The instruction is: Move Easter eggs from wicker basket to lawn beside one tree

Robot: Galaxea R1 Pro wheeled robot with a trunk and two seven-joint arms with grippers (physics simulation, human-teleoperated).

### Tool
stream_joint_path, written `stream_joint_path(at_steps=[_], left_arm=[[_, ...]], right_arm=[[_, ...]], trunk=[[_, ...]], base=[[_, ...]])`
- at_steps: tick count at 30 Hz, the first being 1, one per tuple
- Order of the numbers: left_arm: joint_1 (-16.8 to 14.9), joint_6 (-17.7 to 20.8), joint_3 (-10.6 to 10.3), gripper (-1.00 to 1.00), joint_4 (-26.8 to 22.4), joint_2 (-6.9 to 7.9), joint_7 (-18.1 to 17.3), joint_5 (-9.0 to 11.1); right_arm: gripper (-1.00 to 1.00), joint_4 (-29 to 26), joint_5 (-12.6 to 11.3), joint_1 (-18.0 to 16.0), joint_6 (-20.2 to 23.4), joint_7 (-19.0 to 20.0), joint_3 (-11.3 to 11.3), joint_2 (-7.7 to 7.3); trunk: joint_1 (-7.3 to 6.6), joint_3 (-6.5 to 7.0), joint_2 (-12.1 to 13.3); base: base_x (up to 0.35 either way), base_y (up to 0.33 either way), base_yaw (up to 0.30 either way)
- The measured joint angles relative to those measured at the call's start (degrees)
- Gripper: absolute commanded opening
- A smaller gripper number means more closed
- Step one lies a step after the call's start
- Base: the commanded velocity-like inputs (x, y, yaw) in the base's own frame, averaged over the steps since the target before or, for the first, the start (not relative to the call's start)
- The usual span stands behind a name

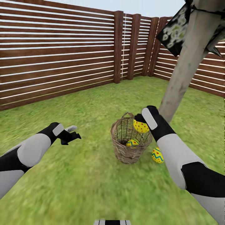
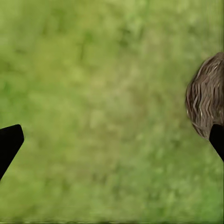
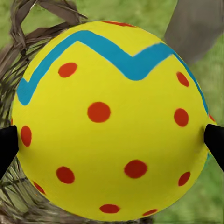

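My right gripper (image 1: 139, 120) is shut on a yellow Easter egg (image 1: 141, 126) with red dots and a blue zigzag band, held over the far right rim of the wicker basket (image 1: 127, 149). In the right wrist view this egg (image 3: 112, 121) sits between the black fingertips (image 3: 7, 148). A second egg (image 1: 132, 142) lies inside the basket. A third egg (image 1: 157, 155) rests on the lawn (image 1: 93, 103) just right of the basket, near the foot of the tree (image 1: 182, 72). To the basket's left, my left gripper (image 1: 70, 134) hangs open over the grass; its wrist view catches the basket's side (image 2: 205, 95).
A dark brown slatted fence (image 1: 56, 53) closes the garden at the back and right, with a corner behind the tree. Open grass stretches left of and in front of the basket. The tree's dark leaves (image 1: 175, 29) hang at the upper right.
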Motion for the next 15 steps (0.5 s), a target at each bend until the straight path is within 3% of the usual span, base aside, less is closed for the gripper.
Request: stream_joint_path(at_steps=[5, 10, 15], left_arm=[[0.0, 0.0, 0.0, 1.0, 0.0, -0.04, -0.1, 0.0], [0.0, 0.0, 0.0, 1.0, 0.0, -0.51, -0.2, 0.0], [0.0, -0.2, 0.0, 1.0, 0.0, -0.6, -0.1, 0.0]], right_arm=[[-1.0, 0.0, 0.1, 0.0, 0.0, 0.0, -0.1, 0.32], [-1.0, -0.2, 0.3, 0.0, 0.0, 0.0, -0.2, 0.02], [-1.0, 0.0, 0.2, 0.5, 0.0, 0.0, -0.3, -2.21]], trunk=[[-0.13, 1.11, 0.1], [-0.16, 1.12, 0.1], [-0.15, 1.11, 0.1]], base=[[-0.294, 0.0, 0.0], [-0.045, 0.0, 0.0], [-0.023, -0.033, 0.0]])
